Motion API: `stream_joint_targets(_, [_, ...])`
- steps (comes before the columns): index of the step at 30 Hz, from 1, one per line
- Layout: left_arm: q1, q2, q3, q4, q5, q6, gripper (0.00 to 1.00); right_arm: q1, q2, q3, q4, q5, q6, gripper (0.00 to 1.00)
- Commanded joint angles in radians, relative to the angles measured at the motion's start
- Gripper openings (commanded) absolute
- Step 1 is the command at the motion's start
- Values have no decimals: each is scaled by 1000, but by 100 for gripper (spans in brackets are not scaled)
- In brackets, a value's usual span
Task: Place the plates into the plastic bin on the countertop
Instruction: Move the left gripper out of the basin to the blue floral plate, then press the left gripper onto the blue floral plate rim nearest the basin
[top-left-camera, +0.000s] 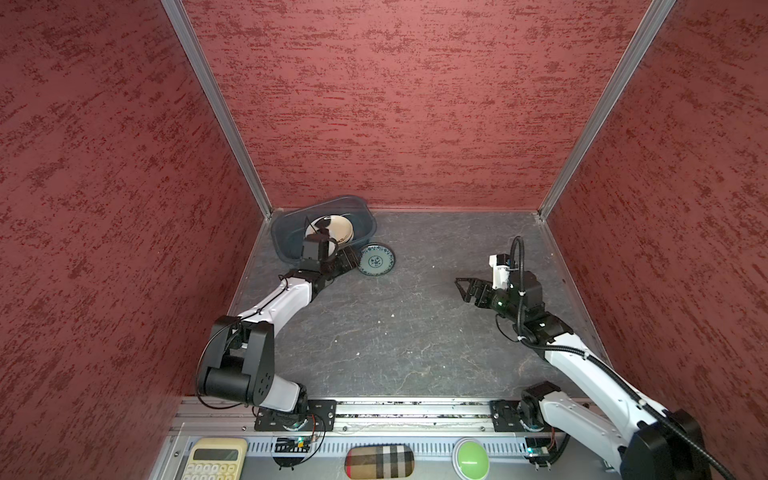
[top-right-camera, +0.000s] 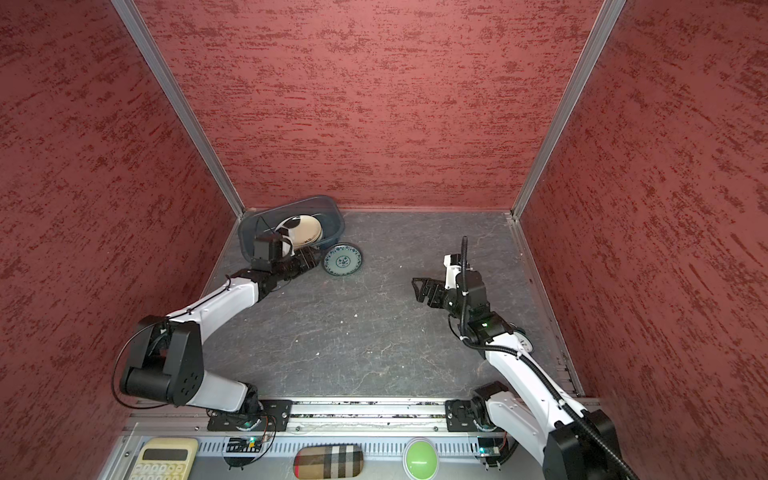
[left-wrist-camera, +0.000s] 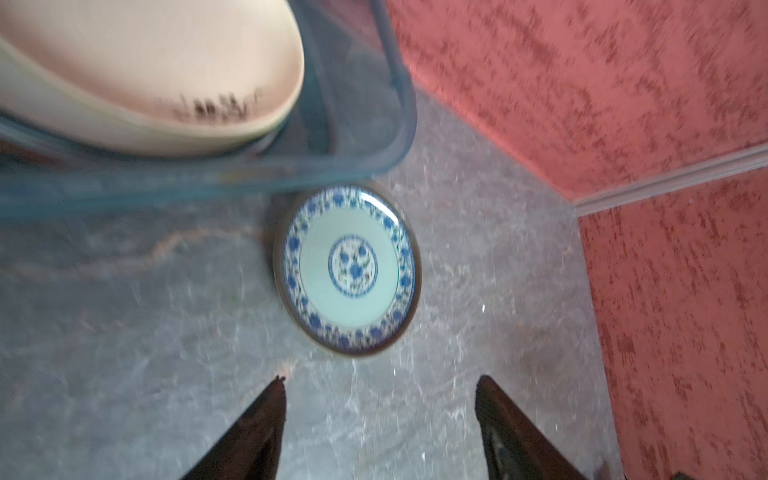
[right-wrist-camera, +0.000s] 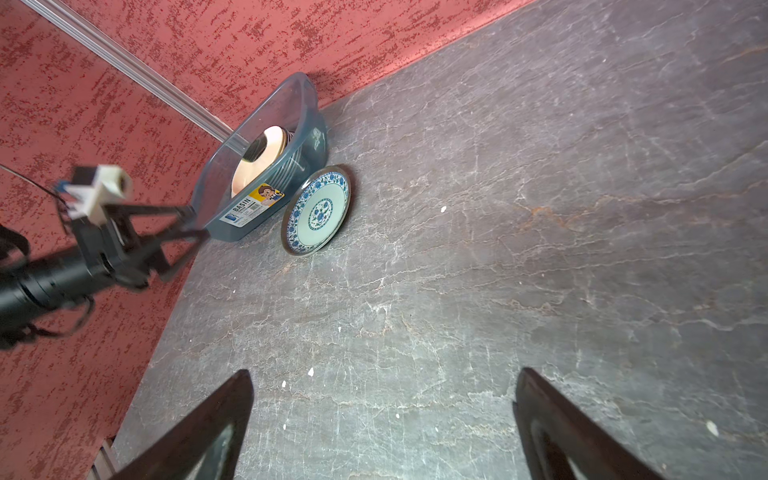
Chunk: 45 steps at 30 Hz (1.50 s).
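The plastic bin (top-left-camera: 360, 206) (top-right-camera: 332, 210) (right-wrist-camera: 307, 95) stands in the back left corner of the countertop (top-left-camera: 395, 332). Inside it is a stack of plates with a cream one on top (top-left-camera: 338, 228) (top-right-camera: 307, 230) (left-wrist-camera: 145, 54). A teal-patterned plate (top-left-camera: 376, 259) (top-right-camera: 342, 260) (left-wrist-camera: 349, 270) (right-wrist-camera: 318, 210) sits on the countertop against the bin's labelled side. My left gripper (top-left-camera: 349, 261) (left-wrist-camera: 380, 378) (right-wrist-camera: 199, 224) is open and empty just short of that plate, by the bin's near corner. My right gripper (top-left-camera: 460, 289) (top-right-camera: 415, 289) (right-wrist-camera: 384, 372) hovers open and empty at mid right.
Red textured walls close in the back and both sides. A metal rail (top-left-camera: 415, 409) carrying both arm bases runs along the front. Beyond it lie a calculator (top-left-camera: 214, 459), a plaid case (top-left-camera: 380, 461) and a green button (top-left-camera: 471, 457). Small white crumbs dot the countertop.
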Motion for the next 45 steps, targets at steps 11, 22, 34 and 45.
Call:
stream_joint_targets(11, [-7,111,-113,359,130,-161,99,-8,3,63,10,-66,64,99])
stream_joint_targets(22, [-11,266,-88,467,137,-218,99,-8,-43,45,10,-64,112,99])
stream_joint_targets(34, [-42,373,-33,440,105,-226,94,-9,-37,35,6,-39,98,99])
stream_joint_targets(45, [-42,443,18,425,102,-244,87,-9,-33,34,1,-24,85,99])
